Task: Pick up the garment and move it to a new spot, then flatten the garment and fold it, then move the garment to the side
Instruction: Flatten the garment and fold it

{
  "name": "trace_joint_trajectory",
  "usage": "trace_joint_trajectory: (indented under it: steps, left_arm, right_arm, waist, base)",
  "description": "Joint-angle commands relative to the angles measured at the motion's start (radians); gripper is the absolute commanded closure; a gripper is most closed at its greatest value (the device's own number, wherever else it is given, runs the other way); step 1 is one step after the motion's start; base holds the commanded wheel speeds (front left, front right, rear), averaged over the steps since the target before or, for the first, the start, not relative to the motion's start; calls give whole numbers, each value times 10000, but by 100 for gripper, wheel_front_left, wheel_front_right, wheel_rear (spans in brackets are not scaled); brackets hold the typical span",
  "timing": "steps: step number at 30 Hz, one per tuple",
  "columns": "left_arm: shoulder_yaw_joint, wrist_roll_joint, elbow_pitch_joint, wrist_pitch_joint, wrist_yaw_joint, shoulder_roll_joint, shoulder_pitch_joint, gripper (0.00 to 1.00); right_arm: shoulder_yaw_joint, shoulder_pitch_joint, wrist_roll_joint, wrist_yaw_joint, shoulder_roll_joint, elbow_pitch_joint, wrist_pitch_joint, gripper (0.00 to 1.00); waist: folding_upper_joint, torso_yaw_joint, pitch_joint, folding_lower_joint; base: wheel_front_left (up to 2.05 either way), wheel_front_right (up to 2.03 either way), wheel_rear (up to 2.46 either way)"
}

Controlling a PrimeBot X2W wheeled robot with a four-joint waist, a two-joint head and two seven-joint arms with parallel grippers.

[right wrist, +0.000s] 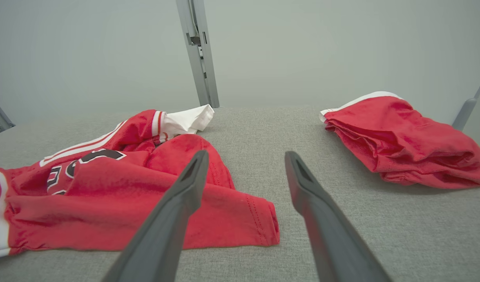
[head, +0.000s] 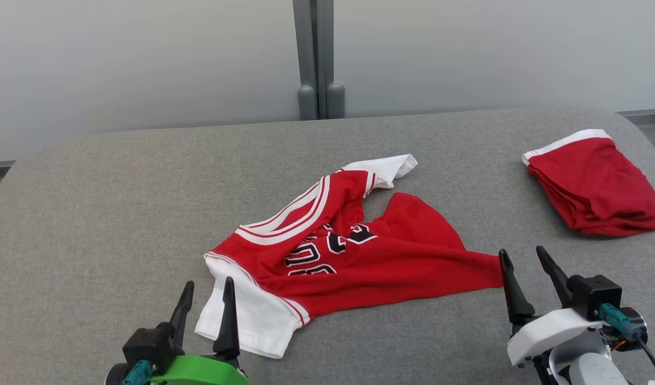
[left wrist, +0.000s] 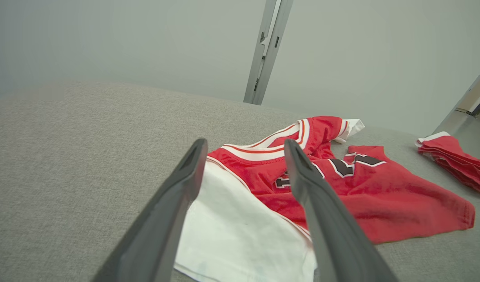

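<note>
Grey table [head: 92,214] bears a jersey [head: 402,256], likely limp and light. Left claw [head: 208,282] and right claw [head: 521,250] gape empty; pinch sleeve [head: 241,321], hem [head: 487,272].

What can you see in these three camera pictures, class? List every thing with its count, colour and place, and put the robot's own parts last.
jersey: one, red with white trim and black numerals, crumpled at the middle of the table
folded garment: one, red with a white band, far right of the table
table: one, grey fabric top, under both garments
wall panels: two, pale grey, behind the table
post: one, grey, between the panels
left gripper: one, dark fingers on a green mount, open, by the jersey's white sleeve
right gripper: one, dark fingers on a white mount, open, by the jersey's red hem corner
</note>
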Motion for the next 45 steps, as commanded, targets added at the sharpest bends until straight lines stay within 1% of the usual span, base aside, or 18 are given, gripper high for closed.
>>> trace_joint_trajectory:
  steps: [1, 15, 18, 21, 23, 32, 37, 43, 44, 45]
  left_arm:
    - [-43, -23, 6, 3, -39, 40, 133, 0]
    - [-87, -175, 80, 3, 104, 40, 66, 0]
    - [-117, -189, 268, 3, 148, 40, 30, 0]
    - [-158, -145, 848, 22, 176, 72, -166, 0]
    - [-71, -216, 1342, 236, 234, 180, -401, 0]
    - [230, -670, 3493, 1664, 314, 547, -1258, 0]
    - [319, -966, 4110, 1808, 209, 494, -1632, 0]
    - [136, -1108, 4668, 2009, -30, 409, -1846, 0]
    - [107, -1120, 4716, 2005, -38, 397, -1862, 20]
    - [77, -1120, 4748, 1983, -62, 381, -1877, 51]
  right_arm:
    - [32, 121, 71, -12, -35, -86, -42, 0]
    - [22, 171, -17, -12, -35, -205, -47, 0]
    - [84, 170, 24, -12, -33, -166, -47, 0]
    - [153, 133, 15, -12, -34, -128, -48, 0]
    - [226, 105, 25, -12, -34, -103, -48, 0]
    - [364, -105, -86, -12, -34, 88, -48, 0]
    - [321, -202, -136, -12, -34, 93, -48, 0]
    - [175, -239, -262, -12, -34, 157, -48, 0]
    - [126, -245, -301, -12, -34, 182, -48, 0]
    - [80, -251, -359, -12, -34, 215, -49, 0]
  waist:
    - [0, -1, -8, 0]
    - [0, -9, -72, 0]
    - [0, -5, -24, 0]
    - [0, -18, 28, 0]
    - [0, -51, 66, 0]
    - [0, -406, 379, 0]
    - [0, -632, 649, 0]
    - [0, -760, 824, 0]
    - [0, -764, 840, 0]
    - [0, -760, 852, 0]
  base:
    - [0, 0, 0]
    - [0, 0, 0]
    - [0, 0, 0]
    - [0, 0, 0]
    - [0, 0, 0]
    - [0, 0, 0]
    - [0, 0, 0]
    - [0, 0, 0]
    - [0, 0, 0]
    - [0, 0, 0]
